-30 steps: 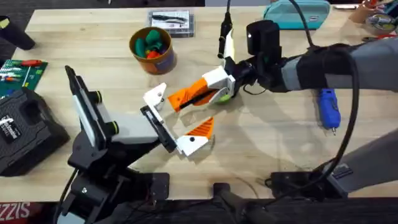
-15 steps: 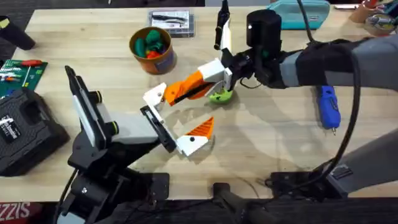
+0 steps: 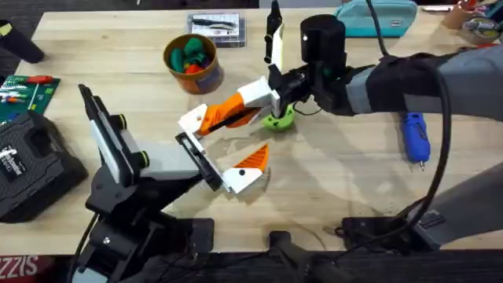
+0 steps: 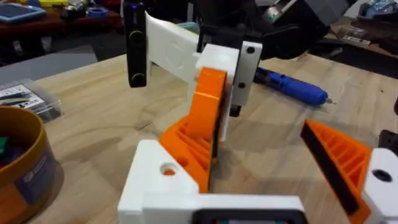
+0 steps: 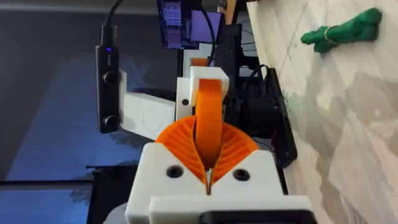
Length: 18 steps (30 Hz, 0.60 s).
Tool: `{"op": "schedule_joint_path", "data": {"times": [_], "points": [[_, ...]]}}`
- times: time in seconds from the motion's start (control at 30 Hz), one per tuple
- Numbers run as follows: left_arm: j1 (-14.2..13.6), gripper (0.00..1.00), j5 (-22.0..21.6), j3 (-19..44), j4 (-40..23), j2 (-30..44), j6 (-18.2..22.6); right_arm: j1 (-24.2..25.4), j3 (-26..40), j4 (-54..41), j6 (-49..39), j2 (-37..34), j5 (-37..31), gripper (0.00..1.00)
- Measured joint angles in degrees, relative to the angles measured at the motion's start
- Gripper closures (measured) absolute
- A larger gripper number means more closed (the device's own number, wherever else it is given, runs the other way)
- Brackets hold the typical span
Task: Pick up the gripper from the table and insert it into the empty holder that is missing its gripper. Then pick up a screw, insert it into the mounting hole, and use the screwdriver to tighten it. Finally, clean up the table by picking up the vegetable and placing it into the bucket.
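Your right gripper (image 3: 271, 90), just above the middle of the overhead frame, is clamped on the loose tapered orange plastic finger (image 3: 228, 115). You hold that finger off the table, slanting down and left, and its wide base end meets the upper white tab of the white plastic holder with the black rail (image 3: 195, 149) at frame centre-left. In the left wrist picture the orange finger (image 4: 202, 127) stands against the holder's white plate (image 4: 155, 186), orange touching white beside a small round hole. In the right wrist picture the finger (image 5: 208, 127) runs straight away from your white finger mounts, pinched between their orange fingertips.

Your left gripper (image 3: 216, 149) carries that holder. Another orange wedge-shaped finger (image 3: 250, 161) sits on its lower end; this hand is wide open.

The small round lime-green toy vegetable (image 3: 279, 119) lies on the pale wooden table (image 3: 338, 189) directly beneath your right gripper. The small round tan-orange bucket (image 3: 192, 71) stands at upper left of centre with dark green and orange toys inside. The stubby blue pen-shaped screwdriver (image 3: 415, 135) lies at the right of the frame, well apart from the holder. A clear plastic parts box (image 3: 216, 27) sits at the top edge just beyond the bucket.
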State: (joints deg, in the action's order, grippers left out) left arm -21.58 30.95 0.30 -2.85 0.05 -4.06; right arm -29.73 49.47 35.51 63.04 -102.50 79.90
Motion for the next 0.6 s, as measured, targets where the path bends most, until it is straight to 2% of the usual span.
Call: {"op": "schedule_joint_path", "data": {"times": [0.6], "points": [[0.35, 0.014, -2.34, 0.00, -0.02, 0.00, -0.74, -1.67, 0.73, 0.06, 0.45, 0.49, -6.28, 0.990]]}}
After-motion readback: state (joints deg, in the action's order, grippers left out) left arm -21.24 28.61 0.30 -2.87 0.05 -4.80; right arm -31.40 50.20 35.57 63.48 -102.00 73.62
